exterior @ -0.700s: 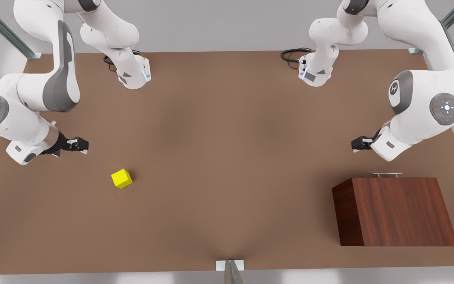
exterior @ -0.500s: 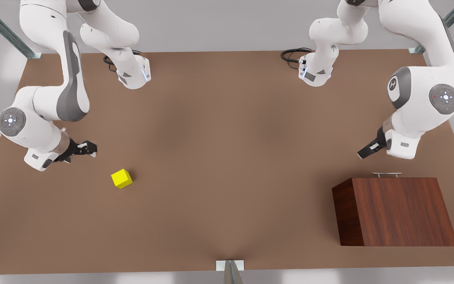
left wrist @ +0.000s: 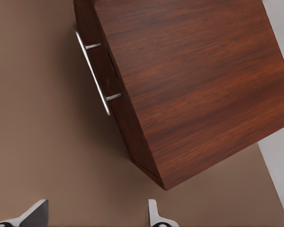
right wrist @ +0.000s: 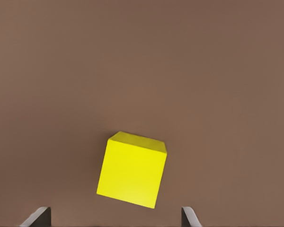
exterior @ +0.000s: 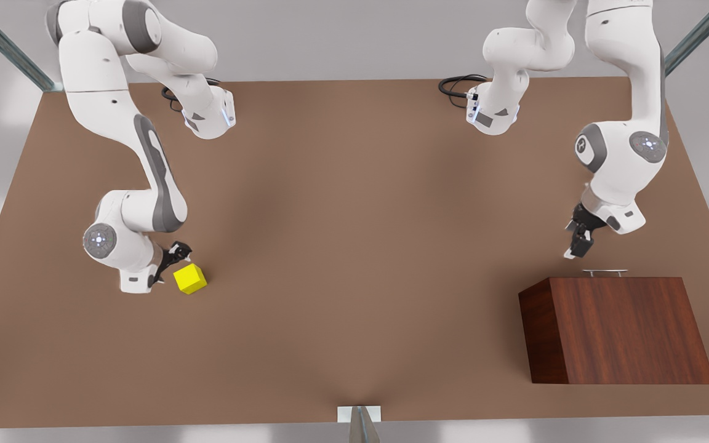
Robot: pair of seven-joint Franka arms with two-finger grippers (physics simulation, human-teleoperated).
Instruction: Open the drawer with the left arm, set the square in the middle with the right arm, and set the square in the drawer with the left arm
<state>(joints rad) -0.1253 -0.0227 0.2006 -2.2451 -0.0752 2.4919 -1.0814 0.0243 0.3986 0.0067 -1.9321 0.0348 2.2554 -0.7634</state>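
Observation:
The yellow square (exterior: 189, 279) (right wrist: 132, 176) lies on the brown table toward the front view's left. My right gripper (exterior: 176, 255) (right wrist: 114, 219) hovers just above and beside it, open, with the cube ahead of its fingertips and untouched. The dark wooden box (exterior: 616, 329) (left wrist: 194, 85) stands at the front view's right, its drawer shut. The drawer's silver bar handle (exterior: 605, 271) (left wrist: 95, 75) faces the arm bases. My left gripper (exterior: 578, 243) (left wrist: 94, 216) hangs open a little short of the handle, holding nothing.
Both arm bases (exterior: 210, 114) (exterior: 493, 111) stand at the far table edge, a black cable loop (exterior: 456, 86) beside the one on the front view's right. A metal bracket (exterior: 359, 415) sits at the near edge. Bare tabletop (exterior: 354, 246) spans the middle.
My right gripper has swung in from the front view's left and come down next to the cube. My left gripper has turned downward and moved closer to the drawer handle.

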